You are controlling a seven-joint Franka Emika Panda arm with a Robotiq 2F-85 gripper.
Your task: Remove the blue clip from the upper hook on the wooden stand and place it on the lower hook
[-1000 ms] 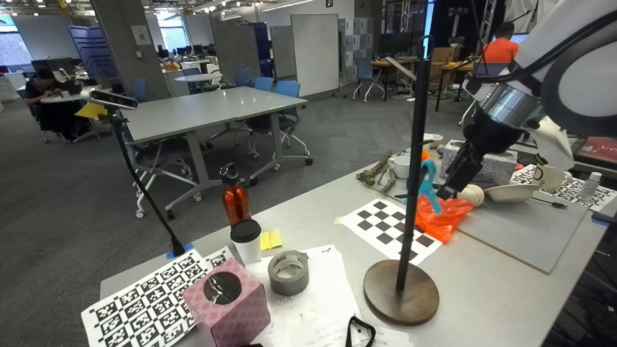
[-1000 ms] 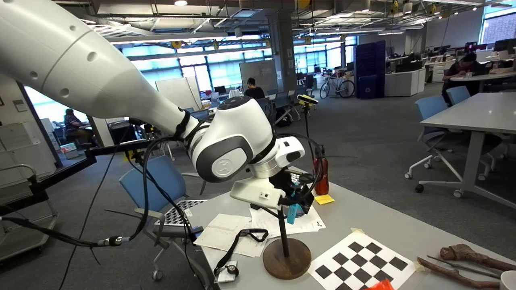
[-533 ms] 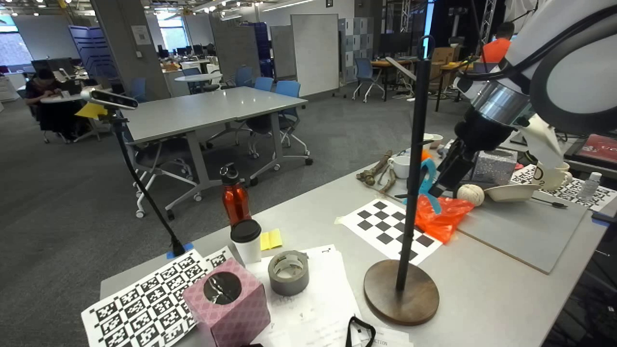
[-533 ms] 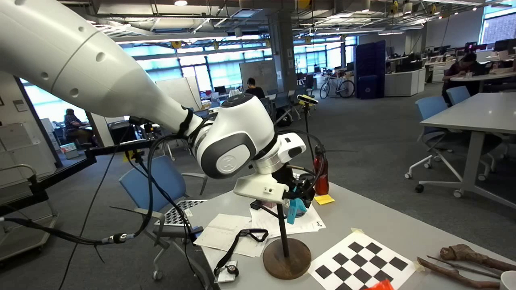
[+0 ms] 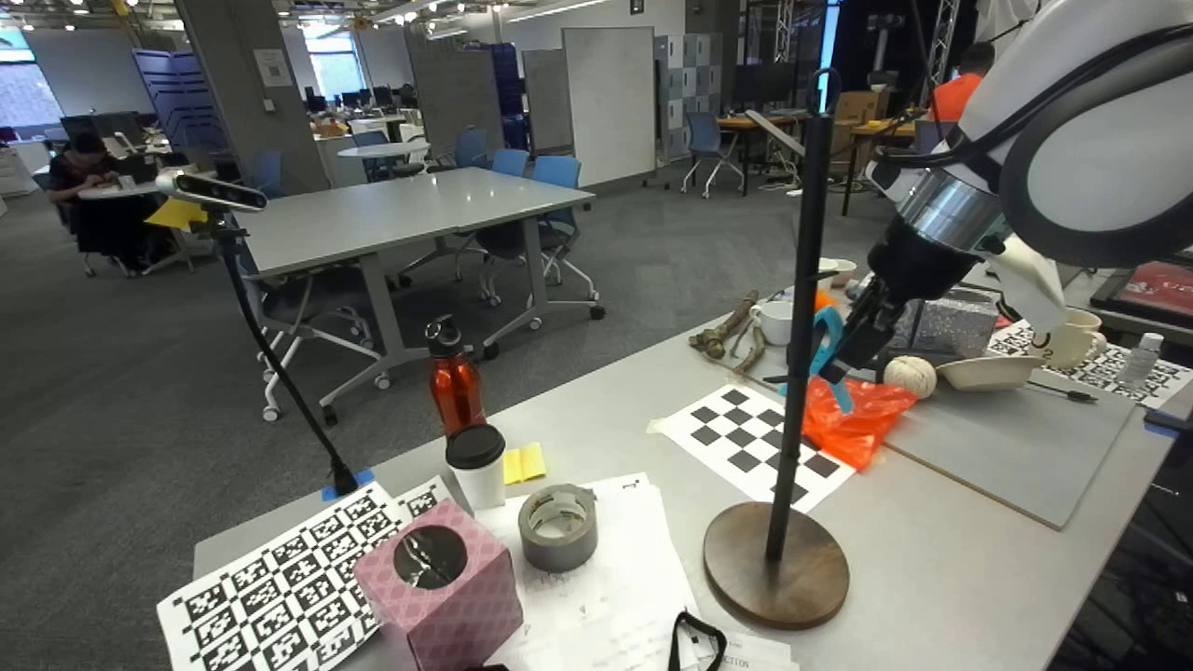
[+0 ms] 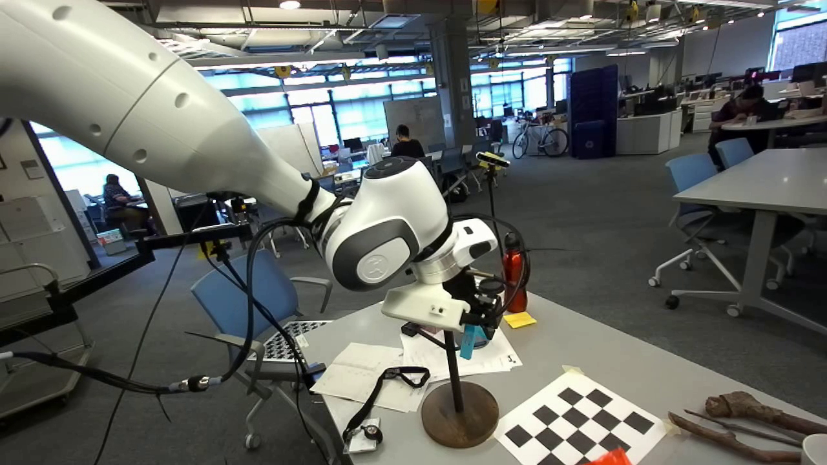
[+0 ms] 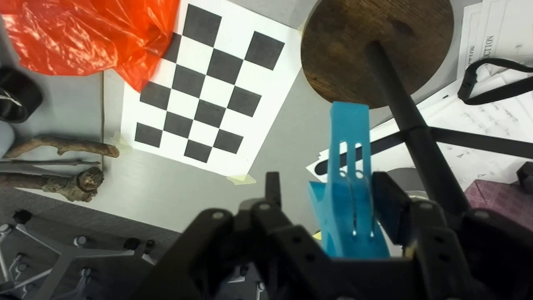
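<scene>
In the wrist view the light-blue clip (image 7: 343, 200) stands between the two fingers of my gripper (image 7: 326, 181). Its right side meets or nearly meets the right finger (image 7: 387, 204), while a gap separates it from the left finger (image 7: 272, 187). The jaws are partly open around it. The wooden stand has a dark pole (image 7: 431, 162) just right of the gripper and a round brown base (image 7: 374, 66). A black hook arm (image 7: 379, 143) crosses the pole behind the clip. In an exterior view the clip (image 6: 468, 342) hangs beside the pole; which hook bears it I cannot tell.
A checkerboard sheet (image 7: 208, 91) and a red-orange plastic bag (image 7: 91, 37) lie near the base. Sticks (image 7: 62, 179) lie farther off. A pink tissue box (image 5: 438, 578), tape roll (image 5: 557, 527), lidded cup (image 5: 476, 466) and red bottle (image 5: 455, 387) share the table.
My gripper has moved in toward the pole and down, leftward in an exterior view, so that its fingers now overlap the clip. The stand has not moved.
</scene>
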